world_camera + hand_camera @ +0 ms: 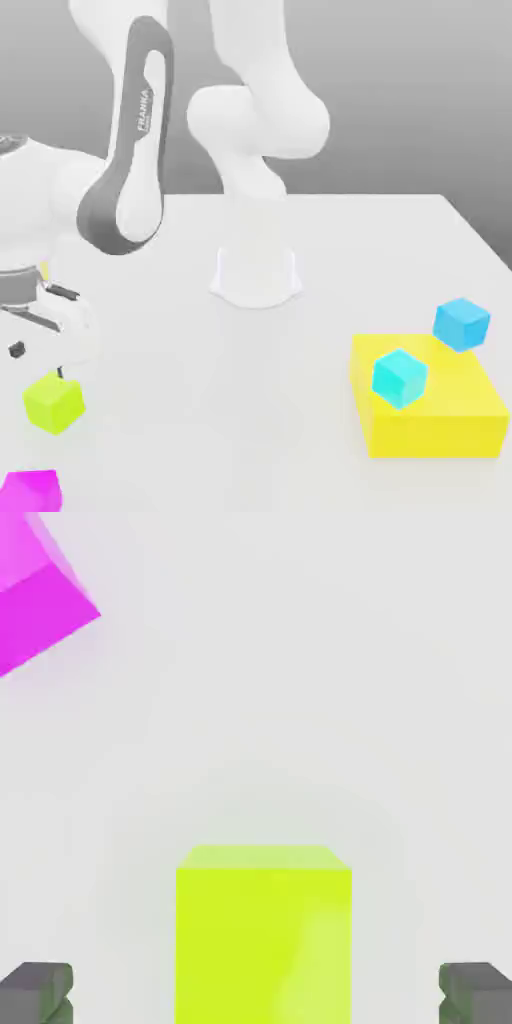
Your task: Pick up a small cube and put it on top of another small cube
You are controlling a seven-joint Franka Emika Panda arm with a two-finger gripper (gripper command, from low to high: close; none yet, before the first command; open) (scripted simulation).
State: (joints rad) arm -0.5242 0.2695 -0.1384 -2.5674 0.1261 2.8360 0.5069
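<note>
Approach step: hand (256, 994) spread wide, straddling small cube (264, 932) resting on tabletop (300, 340), near magenta cube (35, 597). Next: descend, close on cube, lift, carry to another cube.

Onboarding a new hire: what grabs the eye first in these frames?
Likely the small lime yellow-green matte cube, sitting between the open gripper fingertips in the hand view. Next, the flat yellow block at the exterior view's right, with two cyan cubes on it, and the magenta cube near the lime one.
</note>
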